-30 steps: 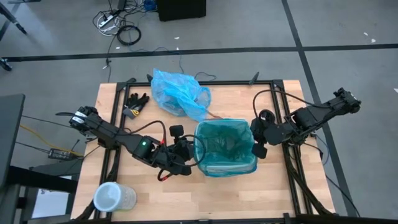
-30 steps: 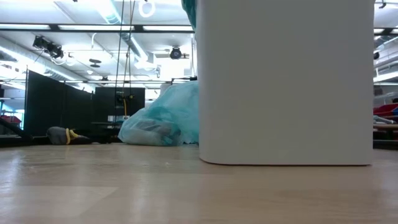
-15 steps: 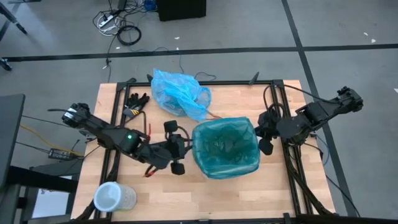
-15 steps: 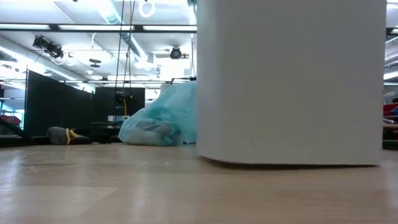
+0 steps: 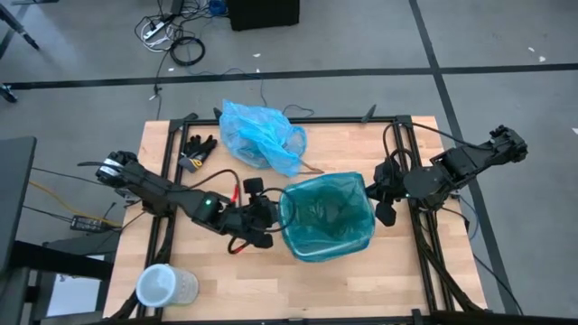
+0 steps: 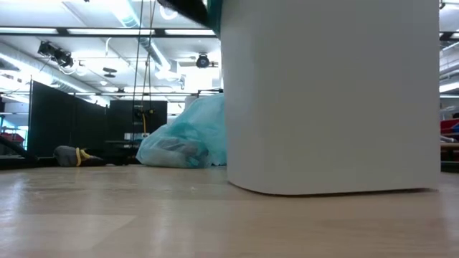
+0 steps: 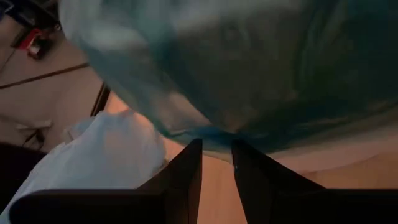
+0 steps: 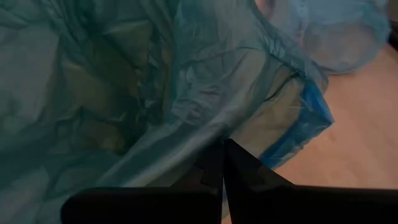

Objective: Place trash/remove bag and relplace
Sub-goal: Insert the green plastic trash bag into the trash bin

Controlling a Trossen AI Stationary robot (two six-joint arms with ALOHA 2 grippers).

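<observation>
Overhead: white bin (image 5: 327,246) mid-table, lined with crinkly teal liner (image 5: 325,209); light-blue bag (image 5: 260,134) lumped at its 11 o'clock, close by. Left gripper (image 5: 267,222) at 9 o'clock rim, right gripper (image 5: 381,206) at 3 o'clock.
Left wrist: fingers (image 7: 186,168) narrowly parted, holding nothing.
Right wrist: fingers (image 8: 214,163) fully closed on film.

sky-blue bag (image 5: 261,134), teal liner (image 5: 325,213), white bin (image 6: 330,100), black gloves (image 5: 198,147)

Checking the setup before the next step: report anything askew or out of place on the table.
The white bin sits skewed to the table edges, its teal liner pinched on one side by the right gripper. The filled blue bag lies loose behind it.
</observation>
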